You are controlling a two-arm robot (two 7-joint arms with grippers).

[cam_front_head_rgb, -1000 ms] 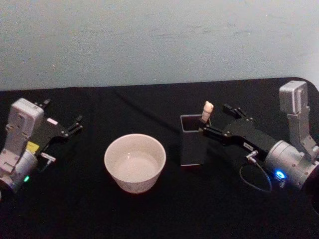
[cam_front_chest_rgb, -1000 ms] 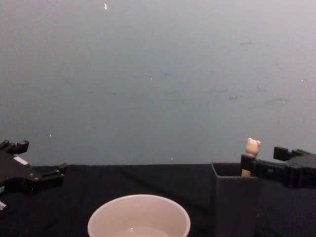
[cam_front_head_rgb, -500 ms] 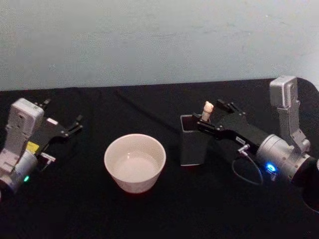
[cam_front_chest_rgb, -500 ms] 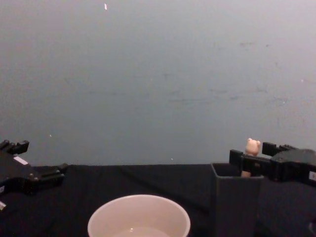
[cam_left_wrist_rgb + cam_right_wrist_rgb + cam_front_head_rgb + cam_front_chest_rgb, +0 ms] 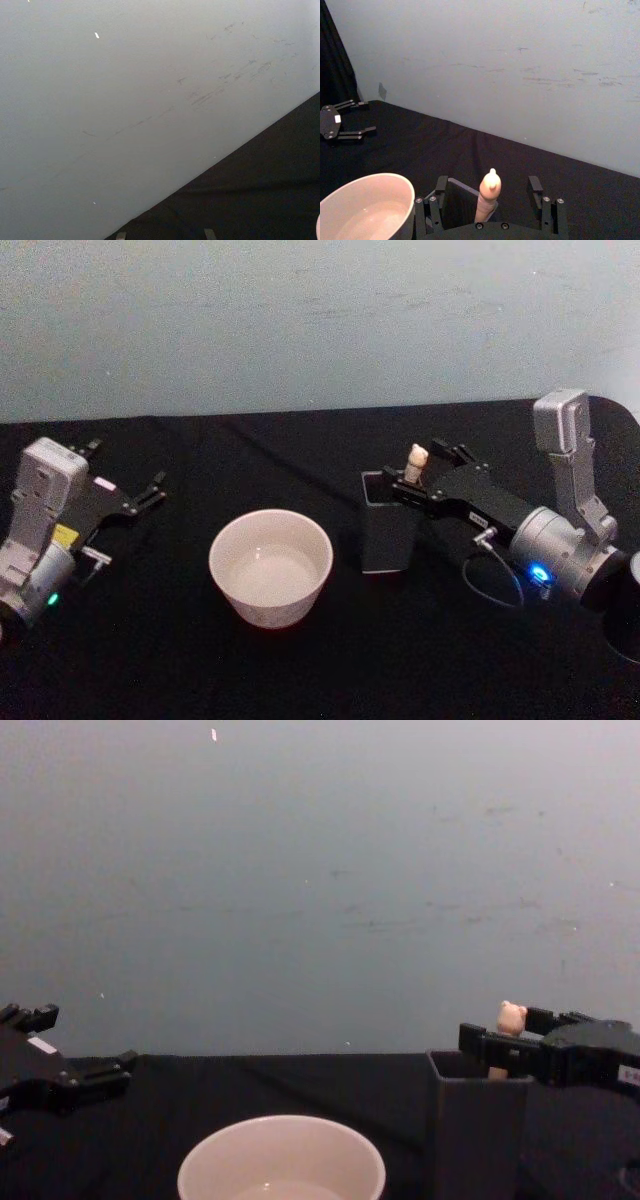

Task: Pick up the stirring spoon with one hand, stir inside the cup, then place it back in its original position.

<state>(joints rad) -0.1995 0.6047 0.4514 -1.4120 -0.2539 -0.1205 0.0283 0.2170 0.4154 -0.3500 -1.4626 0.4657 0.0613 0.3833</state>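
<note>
- Far left, the left gripper [image 5: 126, 468] hangs still well above the table, fingers spread wide with nothing between them, well apart from everything else.
- Next along, the wide round cream cup [image 5: 266, 608] sits upright, thin-rimmed and bowl-like. Its inside is smooth and pale; whether there is liquid in it, I cannot tell.
- Just beside it on the right stands the tall dark grey square-sectioned holder [image 5: 388, 542], with thin walls and matte sides, narrower than the cup.
- In that holder, at its far right corner, is the small stirring spoon with the beige bear-head handle [image 5: 416, 460]. It stands near upright, head poking above the rim, its bowl hidden inside.
- The right gripper [image 5: 488, 186] is level with the holder's top, fingers open on either side of the handle. The right wrist view shows a gap on both sides, so nothing is gripped.
- Everything sits on a black cloth-covered table [image 5: 300, 670].
- Behind runs a plain pale grey-blue wall [image 5: 300, 320], lightly scuffed.
</note>
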